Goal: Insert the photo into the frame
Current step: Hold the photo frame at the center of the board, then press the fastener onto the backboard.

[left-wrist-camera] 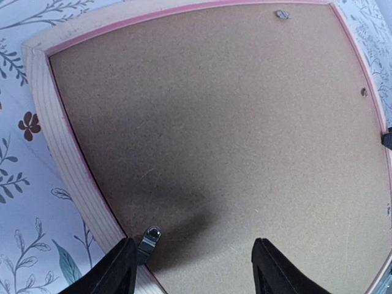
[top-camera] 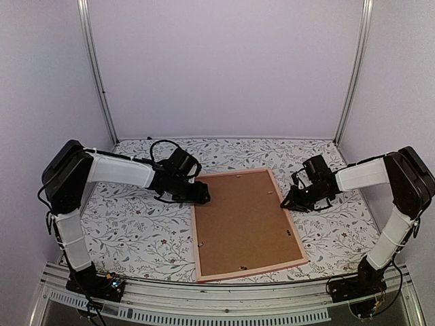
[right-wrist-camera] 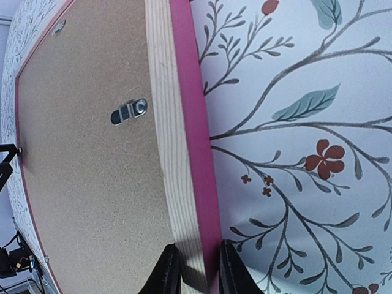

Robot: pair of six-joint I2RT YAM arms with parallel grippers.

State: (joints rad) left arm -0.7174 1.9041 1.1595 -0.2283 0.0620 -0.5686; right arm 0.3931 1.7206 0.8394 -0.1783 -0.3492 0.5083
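Top external camera: high above the near edge, facing down. Wrist cameras — close, from opposite sides — share the back of the frame (top-camera: 245,224).

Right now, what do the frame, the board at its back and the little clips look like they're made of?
The frame looks like pale bare wood, grain lines showing, its outer edge painted pink. The backing board looks like matte brown fibreboard, finely speckled; possibly cork. The clips look like shiny grey metal.

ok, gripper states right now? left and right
Left gripper: open, holding nothing, above the brown backing board.
Right gripper: closed on the right rail of the pink wooden picture frame.
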